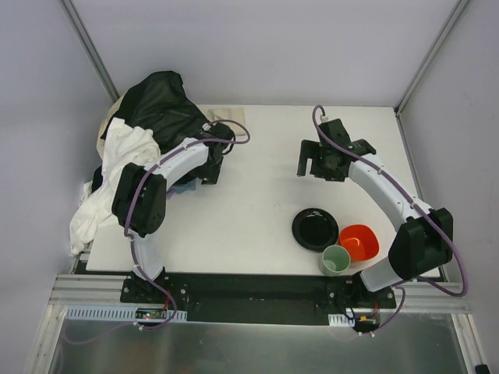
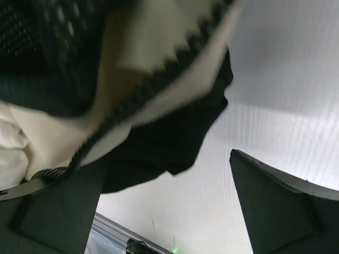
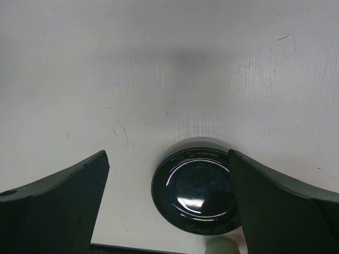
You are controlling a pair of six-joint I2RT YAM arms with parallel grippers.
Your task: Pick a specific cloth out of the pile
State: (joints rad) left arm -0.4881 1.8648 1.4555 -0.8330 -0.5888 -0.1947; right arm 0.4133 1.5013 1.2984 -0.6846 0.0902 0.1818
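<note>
The pile (image 1: 152, 128) of black, white and beige garments lies at the table's far left, partly hanging over the edge. A bit of lavender-purple cloth shows in the top view. My left gripper (image 1: 204, 165) sits at the pile's right edge, open and empty. In the left wrist view (image 2: 169, 211) black fabric (image 2: 164, 143) and a beige piece with dark trim (image 2: 153, 69) hang just beyond its fingers. My right gripper (image 1: 331, 160) is open and empty over bare table at the far right, also seen in the right wrist view (image 3: 167, 174).
A black plate (image 1: 315, 229) lies at the near right, also in the right wrist view (image 3: 193, 193). An orange bowl (image 1: 359, 241) and a pale green cup (image 1: 336, 259) stand beside it. A bit of blue-grey cloth (image 1: 184, 188) shows under the left arm.
</note>
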